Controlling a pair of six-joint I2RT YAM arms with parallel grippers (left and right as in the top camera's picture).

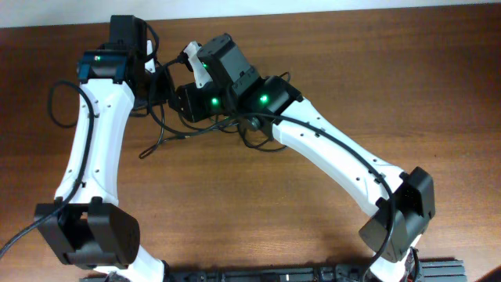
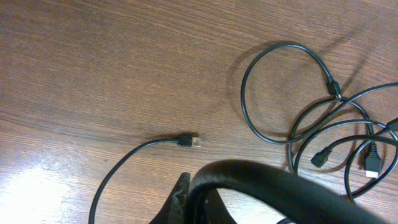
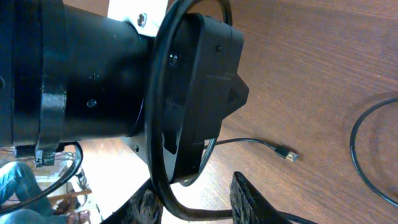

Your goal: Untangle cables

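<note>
**A:** Where are the thin black cables (image 2: 336, 99) lying?

**B:** They're lying loose on the brown wooden table (image 1: 376, 86), looping together under both wrists, near its far edge. One gold-tipped plug end (image 2: 189, 141) is lying apart from the loops, on bare wood.

**A:** And the grippers?

**B:** The left gripper (image 2: 180, 196) is sitting clenched; I cannot tell whether it's pinching a strand. The right gripper (image 3: 193, 186) is showing its fingers partly apart, crowded by the left arm's black housing (image 3: 93, 81).

**A:** Room to move?

**B:** Bare wood is stretching wide to the right of the arms.
</note>
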